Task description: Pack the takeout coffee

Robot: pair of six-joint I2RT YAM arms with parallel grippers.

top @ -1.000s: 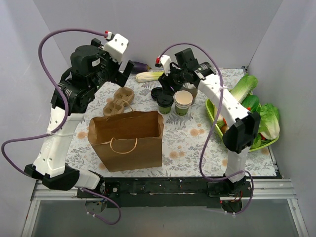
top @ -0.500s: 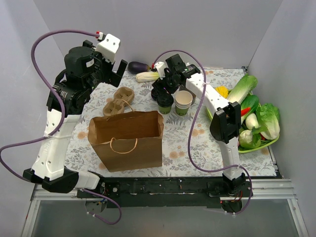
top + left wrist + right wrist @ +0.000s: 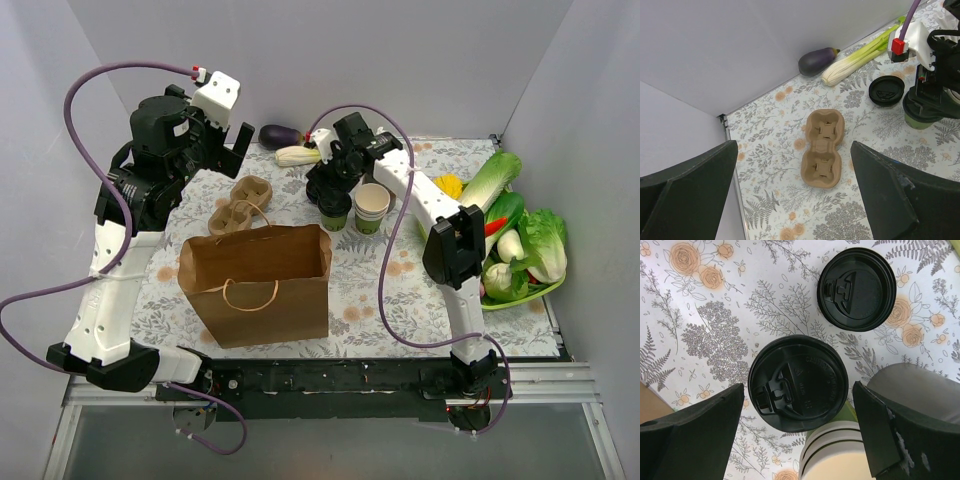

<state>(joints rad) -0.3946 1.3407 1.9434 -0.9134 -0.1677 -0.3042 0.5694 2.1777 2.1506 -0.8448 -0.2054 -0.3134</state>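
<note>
The takeout coffee [image 3: 334, 212], a green-bottomed cup with a black lid [image 3: 798, 382], stands on the floral cloth behind the brown paper bag [image 3: 262, 280]. My right gripper [image 3: 330, 186] hovers just above it, open. In the right wrist view its fingers [image 3: 700, 430] flank the lid on both sides without touching it. The left wrist view shows the cup [image 3: 919, 119] mostly hidden under the right arm. My left gripper [image 3: 232, 140] is open and empty, held high at the back left, and looks down on a cardboard cup carrier [image 3: 823, 147].
A stack of lidless cups [image 3: 371, 207] stands right beside the coffee. A loose black lid [image 3: 856, 288] lies behind it. An eggplant [image 3: 280, 134] and celery [image 3: 300, 155] lie by the back wall. A green tray [image 3: 428, 225] of vegetables sits at the right.
My right gripper has opened wide and has come down, settling over the lidded cup. My left arm has shifted left a little.
</note>
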